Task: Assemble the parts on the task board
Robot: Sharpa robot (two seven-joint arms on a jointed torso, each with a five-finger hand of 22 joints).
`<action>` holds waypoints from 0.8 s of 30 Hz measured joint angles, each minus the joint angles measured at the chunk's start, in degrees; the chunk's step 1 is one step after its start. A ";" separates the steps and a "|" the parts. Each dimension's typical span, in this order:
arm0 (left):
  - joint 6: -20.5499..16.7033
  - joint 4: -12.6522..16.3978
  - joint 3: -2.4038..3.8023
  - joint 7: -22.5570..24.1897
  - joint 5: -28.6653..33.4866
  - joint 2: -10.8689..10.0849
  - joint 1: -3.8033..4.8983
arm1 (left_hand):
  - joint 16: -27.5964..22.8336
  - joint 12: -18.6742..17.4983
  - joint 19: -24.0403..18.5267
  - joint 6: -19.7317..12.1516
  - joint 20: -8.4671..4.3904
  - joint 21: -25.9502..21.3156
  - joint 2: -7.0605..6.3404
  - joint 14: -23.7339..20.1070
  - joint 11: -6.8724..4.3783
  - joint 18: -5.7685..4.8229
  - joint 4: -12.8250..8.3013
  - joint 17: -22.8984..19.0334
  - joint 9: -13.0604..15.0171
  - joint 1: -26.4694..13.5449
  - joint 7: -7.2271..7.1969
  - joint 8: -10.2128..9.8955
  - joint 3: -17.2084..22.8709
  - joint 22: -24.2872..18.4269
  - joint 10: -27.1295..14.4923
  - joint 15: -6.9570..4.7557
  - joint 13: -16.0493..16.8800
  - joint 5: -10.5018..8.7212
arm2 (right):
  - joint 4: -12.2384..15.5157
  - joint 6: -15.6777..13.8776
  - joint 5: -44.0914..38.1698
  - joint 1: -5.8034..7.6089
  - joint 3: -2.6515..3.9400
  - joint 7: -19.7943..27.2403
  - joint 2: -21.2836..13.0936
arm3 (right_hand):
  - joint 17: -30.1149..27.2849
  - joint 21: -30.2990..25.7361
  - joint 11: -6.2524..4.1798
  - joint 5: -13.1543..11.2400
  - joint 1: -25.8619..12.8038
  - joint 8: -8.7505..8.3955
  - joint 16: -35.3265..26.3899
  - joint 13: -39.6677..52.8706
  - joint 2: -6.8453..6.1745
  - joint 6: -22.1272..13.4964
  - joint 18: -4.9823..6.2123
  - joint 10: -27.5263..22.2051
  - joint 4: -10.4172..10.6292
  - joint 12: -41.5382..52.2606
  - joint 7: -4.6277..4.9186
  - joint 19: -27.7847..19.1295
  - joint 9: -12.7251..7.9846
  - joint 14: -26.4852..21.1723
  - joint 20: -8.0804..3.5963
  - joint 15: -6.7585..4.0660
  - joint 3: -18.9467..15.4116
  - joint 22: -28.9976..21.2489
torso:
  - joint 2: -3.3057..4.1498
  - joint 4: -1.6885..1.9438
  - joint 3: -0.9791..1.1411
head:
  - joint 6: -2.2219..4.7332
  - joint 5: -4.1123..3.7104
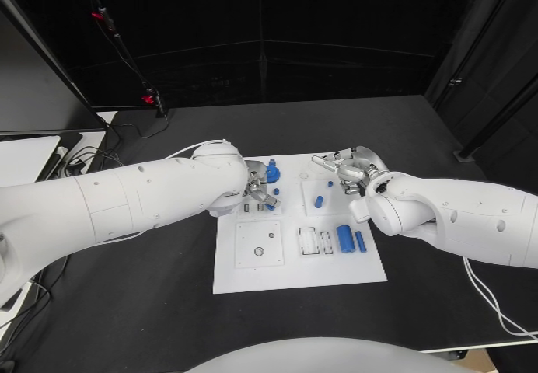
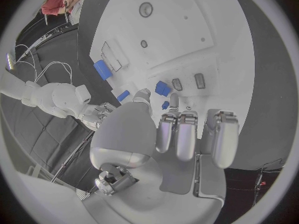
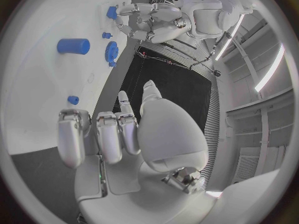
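Observation:
The white task board (image 1: 294, 268) lies mid-table. On it are a blue cylinder (image 1: 345, 237), a thin blue rod (image 1: 360, 242), a small blue piece (image 1: 319, 201) and a blue gear (image 1: 273, 172). My left hand (image 1: 260, 191) hovers over the board's far left part by two grey slots (image 2: 199, 79). Its fingers (image 2: 187, 134) are shut and hold a small blue block. A tiny blue peg (image 2: 165, 105) sits just off its fingertips. My right hand (image 1: 350, 169) hangs over the board's far right corner, its fingers (image 3: 106, 134) shut and empty, the cylinder (image 3: 74, 46) and gear (image 3: 111, 51) beyond it.
A square white plate (image 1: 259, 245) with a hole sits on the board's near left. Rectangular slots (image 1: 315, 241) lie beside the cylinder. Black table (image 1: 134, 295) surrounds the board. Cables (image 1: 84, 159) run along the far left edge.

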 measured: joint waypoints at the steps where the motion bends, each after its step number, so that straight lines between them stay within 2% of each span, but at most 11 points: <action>1: -0.77 0.44 -0.04 0.41 -0.42 -0.45 -0.05 | 0.00 0.00 0.00 0.00 0.00 0.00 0.00 0.00 0.00 -0.01 -0.09 0.00 0.15 0.00 0.00 0.03 -0.09 0.00 0.00 0.00 0.00 0.00 | 0.00 0.00 0.00 0.00 0.00 0.00 -0.02 | 0.00 0.00 0.00 0.00 0.00 0.00 0.00 0.00 0.00 0.00 0.00 0.00 0.00 0.00 0.00 0.00 0.00 0.00 0.00 0.00 0.00 0.00 | 0.00 0.00 0.00 | 0.00 -0.02; 5: -4.84 2.77 -0.05 3.23 -2.73 -2.42 -0.08 | 0.00 0.00 0.00 -0.59 0.00 0.00 0.00 0.00 0.04 0.00 -0.14 0.00 0.17 0.00 -0.21 0.13 -0.13 0.00 -0.04 0.00 0.00 0.00 | -0.02 0.01 0.00 -0.02 0.00 0.00 -0.07 | 0.00 0.00 0.00 0.00 0.00 0.00 0.00 0.00 0.00 0.00 0.00 0.00 0.00 0.00 0.00 0.00 -0.03 0.00 0.00 0.00 0.00 0.00 | 0.00 0.03 0.01 | -0.08 -0.14; 7: -7.39 3.92 -0.05 5.41 -4.40 -3.46 -0.08 | 0.00 0.00 -0.09 -1.44 0.32 0.00 -0.30 0.02 0.44 0.00 -0.14 0.00 -0.24 0.59 0.00 0.24 -0.13 0.00 0.02 0.02 0.00 0.00 | -0.02 0.01 0.00 -0.06 0.00 0.00 -0.09 | 0.00 0.00 0.00 0.00 0.00 0.00 0.00 0.00 0.00 0.00 0.00 0.00 0.00 0.00 0.00 0.00 -0.05 0.00 0.00 0.00 0.00 0.00 | 0.00 0.04 0.01 | -0.08 -0.15; 12: -12.70 5.43 -0.04 11.84 -9.40 -5.48 -0.03 | 0.00 0.00 0.00 -1.03 0.41 0.00 -0.96 0.02 0.44 0.00 -1.07 0.00 -2.25 6.06 -0.11 0.26 1.43 0.00 0.02 0.03 0.00 -0.48 | -0.02 0.02 0.00 -0.11 0.00 0.00 -0.10 | -0.01 0.00 0.00 0.00 0.00 0.00 0.00 0.00 0.00 0.00 0.00 0.00 0.00 0.00 0.00 0.00 -0.05 0.00 0.00 0.00 0.00 0.00 | 0.00 0.05 0.01 | -0.10 -0.07; 15: -15.36 5.84 -0.03 16.67 -13.22 -6.49 -0.03 | 0.00 0.00 0.00 0.44 0.41 0.00 -2.58 0.02 0.44 -0.01 -0.82 0.00 -4.63 10.05 -0.39 0.11 3.40 0.00 0.02 0.03 0.00 -1.48 | -0.02 0.02 0.00 -0.13 -0.01 0.00 -0.10 | -0.01 0.00 0.00 0.00 0.00 0.00 0.00 0.00 0.00 0.00 0.00 0.00 0.00 0.00 0.00 0.00 -0.04 0.00 0.00 0.00 0.00 0.00 | 0.00 0.04 0.01 | -0.13 0.00; 17: -16.43 5.85 -0.03 19.14 -15.27 -6.92 -0.03 | 0.00 0.00 0.00 1.03 0.41 0.00 -3.68 0.02 0.44 0.00 -0.49 0.00 -5.94 11.25 -0.57 -0.54 4.40 0.00 0.02 0.03 0.00 -2.05 | -0.02 0.03 0.00 -0.14 -0.01 0.00 -0.10 | -0.01 0.00 0.00 0.00 0.00 0.00 0.00 0.00 0.00 0.00 0.00 0.00 0.00 0.00 0.00 0.00 -0.04 0.00 0.00 0.00 0.00 0.00 | 0.00 0.04 0.01 | -0.13 0.07; 19: -17.52 5.66 -0.03 22.32 -18.00 -7.29 -0.02 | 0.00 0.00 0.00 1.54 0.41 0.00 -4.98 0.03 0.33 0.00 -0.13 0.00 -7.76 12.55 -1.05 -1.72 5.87 0.00 -0.02 0.03 0.00 -3.90 | -0.02 0.03 0.00 -0.15 -0.01 0.00 -0.10 | -0.01 0.00 0.00 0.00 0.00 0.00 0.00 0.00 0.00 0.00 0.00 0.00 0.00 0.00 0.00 0.00 -0.04 0.00 0.00 0.00 0.01 0.00 | 0.00 0.03 -0.01 | -0.13 0.11; 21: -18.41 5.05 -0.03 26.04 -21.23 -7.41 -0.02 | 0.00 0.00 -0.02 3.57 -0.10 0.00 -6.48 0.02 -0.64 0.00 -0.13 0.00 -11.29 13.82 -1.45 -4.07 9.06 -0.01 0.00 -0.84 0.00 -6.43 | -0.03 0.03 0.00 -0.15 -0.01 0.00 -0.11 | -0.01 0.00 0.00 0.00 0.00 0.00 0.00 0.00 0.00 0.00 0.00 0.00 -0.01 0.00 0.00 0.00 -0.04 0.00 0.00 0.00 0.01 0.00 | 0.01 0.02 -0.01 | -0.13 0.16; 24: -19.08 4.06 -0.03 30.67 -25.42 -7.42 -0.02 | 0.00 0.00 -0.04 5.09 -0.53 0.00 -7.98 0.03 -1.27 0.00 -0.14 0.00 -14.58 14.71 -2.46 -6.47 11.37 -0.01 0.00 -1.25 0.00 -8.46 | -0.03 0.03 0.00 -0.16 -0.01 0.01 -0.13 | -0.01 0.00 0.00 0.00 0.00 0.00 0.00 0.00 0.00 0.00 0.00 0.00 -0.01 0.00 0.00 0.00 -0.04 0.00 0.00 0.00 0.01 0.00 | 0.03 -0.02 -0.02 | -0.13 0.21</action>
